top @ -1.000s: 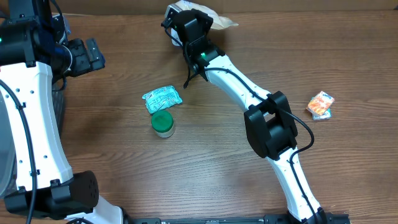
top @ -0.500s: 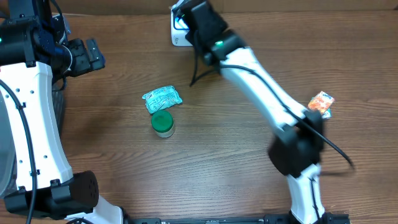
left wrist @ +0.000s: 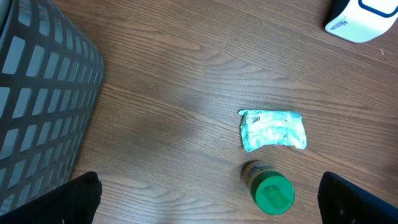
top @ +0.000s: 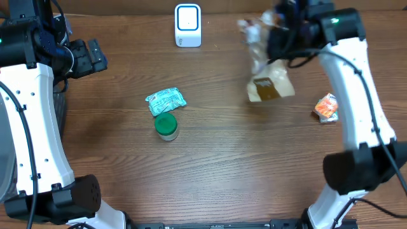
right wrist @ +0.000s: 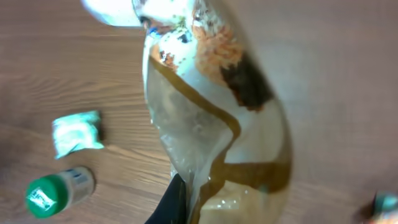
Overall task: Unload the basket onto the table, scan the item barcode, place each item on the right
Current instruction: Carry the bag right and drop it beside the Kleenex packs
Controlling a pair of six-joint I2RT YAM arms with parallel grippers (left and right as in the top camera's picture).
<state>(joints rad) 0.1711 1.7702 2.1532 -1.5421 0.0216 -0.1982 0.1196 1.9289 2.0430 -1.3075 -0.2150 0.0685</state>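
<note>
Snack bag (top: 268, 75), clear plastic with brown-gold bands, an orange patch and pale contents, hangs motion-blurred just below the right gripper (top: 283, 35), whose 2 jaws are pinched tight on one end of it. The white scanner (top: 187, 25) sits well to that gripper's left. The left gripper (left wrist: 208, 202) gapes wide, holding nothing.

The bag (top: 270, 88) is clear with brown bands, the bottle (top: 166, 126) green-capped.

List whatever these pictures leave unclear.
- Snack bag: overhead, motion-blurred; right wrist, blurred and too close; no barcode readable.
- Basket: left wrist, cut off by the left edge.
- Orange packet: overhead, print too small to read.
- Bottle: overhead, label too small.
</note>
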